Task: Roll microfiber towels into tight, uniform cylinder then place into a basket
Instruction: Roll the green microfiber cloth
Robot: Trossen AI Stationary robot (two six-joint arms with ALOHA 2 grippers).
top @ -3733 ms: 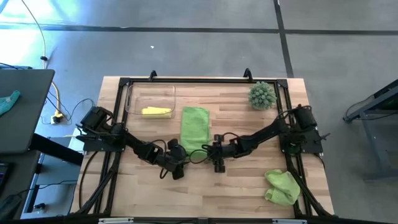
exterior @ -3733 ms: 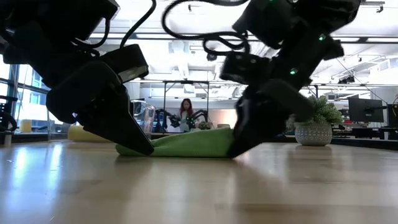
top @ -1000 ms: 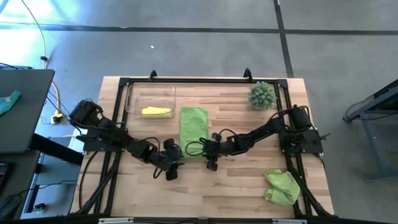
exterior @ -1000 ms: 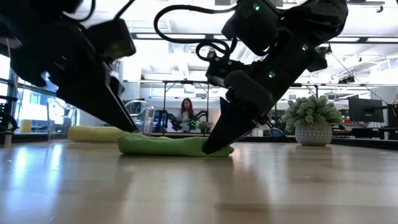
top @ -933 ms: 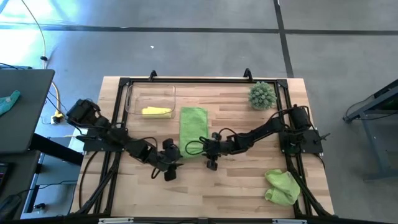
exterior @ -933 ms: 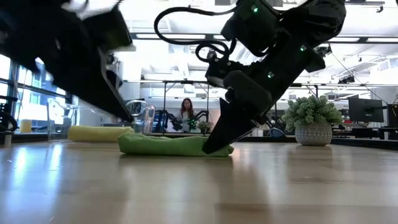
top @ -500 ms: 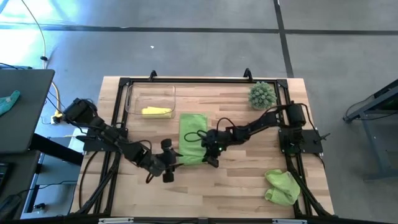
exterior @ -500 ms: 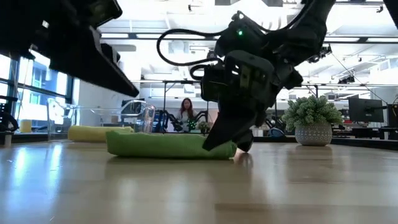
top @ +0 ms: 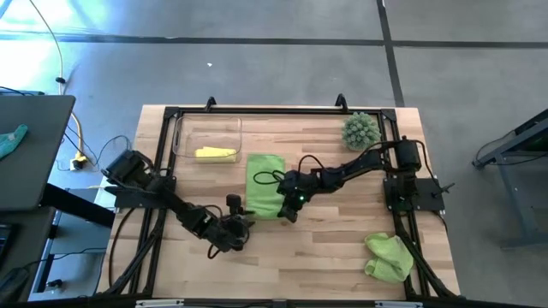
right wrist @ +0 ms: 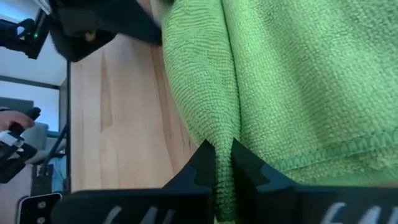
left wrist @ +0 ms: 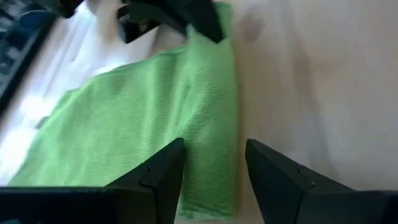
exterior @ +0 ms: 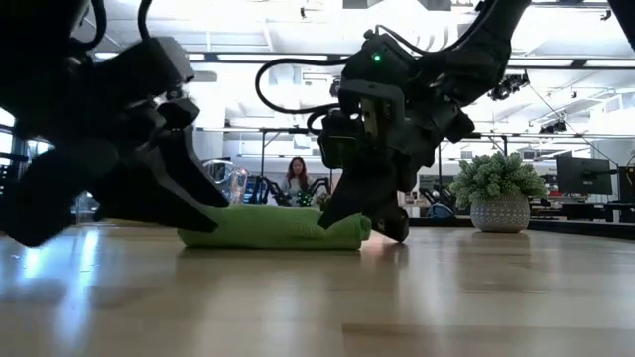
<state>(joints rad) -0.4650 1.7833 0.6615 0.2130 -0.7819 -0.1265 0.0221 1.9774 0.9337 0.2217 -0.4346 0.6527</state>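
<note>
At the near right corner of the green towel (top: 265, 185) spread mid-counter, the right claw (top: 288, 211) is pinched tight on the folded front edge of the cloth, its two fingers (right wrist: 207, 163) closed with a ridge of fabric caught between them. Just beside the towel's near left corner, the left claw (top: 241, 224) sits low over the wood with its fingers (left wrist: 160, 172) parted to a moderate gap, the rolled front edge of the towel lying ahead of that gap; nothing is gripped. Farther back on the left, the clear basket (top: 184, 130) holds a pale yellow towel (top: 214, 153). A crumpled second green towel (top: 388, 257) lies at the near right edge of the counter (top: 325, 257), well apart from the rest.
</note>
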